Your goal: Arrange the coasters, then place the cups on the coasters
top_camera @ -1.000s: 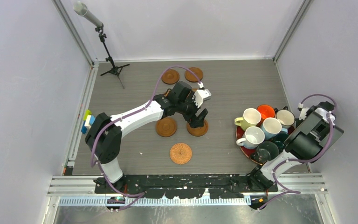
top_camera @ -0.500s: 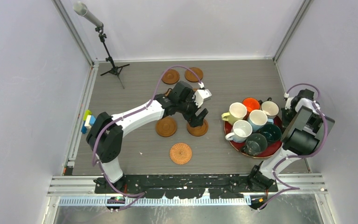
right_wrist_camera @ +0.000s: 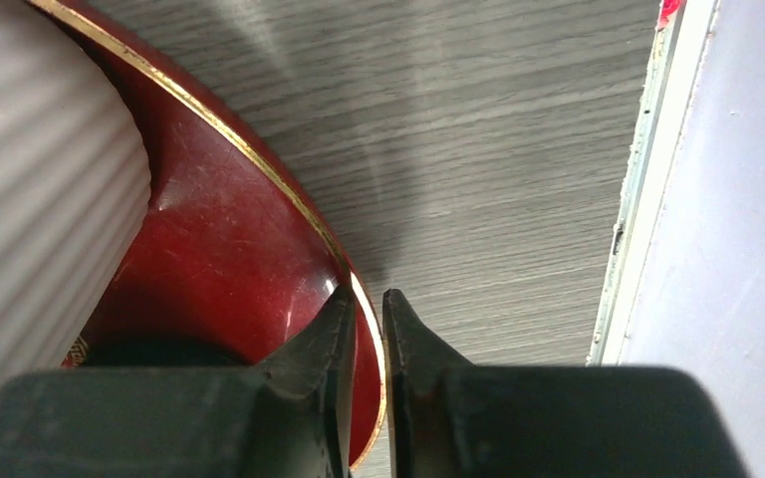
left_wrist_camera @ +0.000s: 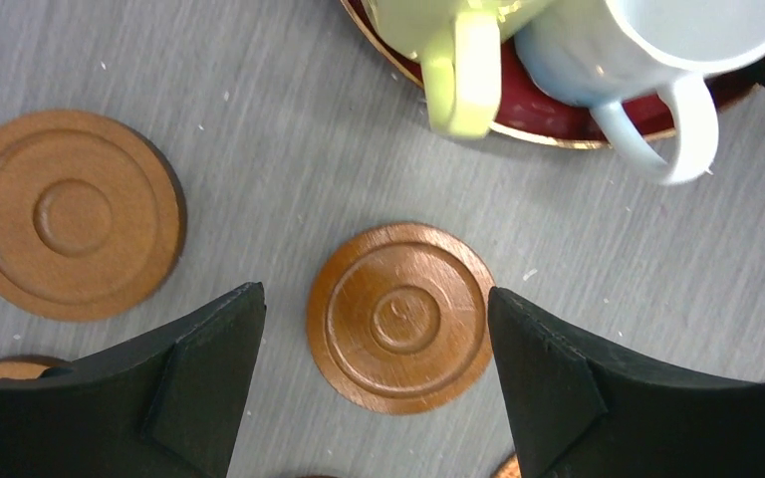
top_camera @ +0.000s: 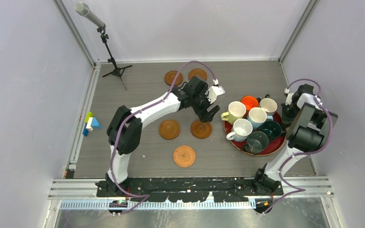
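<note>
Two wooden coasters (top_camera: 169,128) (top_camera: 201,128) lie mid-table, a woven one (top_camera: 184,156) nearer me, two more (top_camera: 173,77) (top_camera: 197,74) at the back. My left gripper (top_camera: 212,112) hovers open over the table; in its wrist view a coaster (left_wrist_camera: 399,317) lies below, between the fingers, untouched. Several cups stand on the red tray (top_camera: 271,151): pale yellow (top_camera: 234,112), orange (top_camera: 249,102), cream (top_camera: 268,105), white-and-blue (top_camera: 256,116), white (top_camera: 241,129), dark green (top_camera: 269,128), grey-teal (top_camera: 256,141). My right gripper (right_wrist_camera: 364,304) is starting to open at the tray's gold rim (right_wrist_camera: 259,159).
A microphone stand (top_camera: 115,69) is at the back left. Coloured blocks (top_camera: 89,123) sit on the left rail. The right wall and its rail (right_wrist_camera: 647,199) run close beside the tray. The yellow cup's handle (left_wrist_camera: 463,70) pokes out toward the left gripper.
The right arm has dragged the tray of cups leftward toward the coasters. The left gripper has shifted a little toward the back, still open.
</note>
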`<action>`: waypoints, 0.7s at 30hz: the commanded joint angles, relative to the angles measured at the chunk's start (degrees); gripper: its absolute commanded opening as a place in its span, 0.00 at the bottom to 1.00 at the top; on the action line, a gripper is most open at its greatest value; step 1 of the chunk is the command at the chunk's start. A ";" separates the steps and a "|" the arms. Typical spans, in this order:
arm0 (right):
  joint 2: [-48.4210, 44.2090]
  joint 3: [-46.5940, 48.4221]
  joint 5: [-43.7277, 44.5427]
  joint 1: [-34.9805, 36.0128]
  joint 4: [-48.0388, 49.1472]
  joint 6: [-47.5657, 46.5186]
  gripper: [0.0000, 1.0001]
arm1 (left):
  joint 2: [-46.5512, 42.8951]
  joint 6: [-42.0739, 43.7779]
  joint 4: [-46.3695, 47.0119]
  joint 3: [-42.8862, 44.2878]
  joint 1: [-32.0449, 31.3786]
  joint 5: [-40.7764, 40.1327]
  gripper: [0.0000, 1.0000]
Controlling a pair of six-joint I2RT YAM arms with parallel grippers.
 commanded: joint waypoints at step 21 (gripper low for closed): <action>-12.54 5.15 -4.68 1.51 -6.67 0.93 0.78 | 23.02 3.09 -13.36 33.78 -7.11 -5.68 0.68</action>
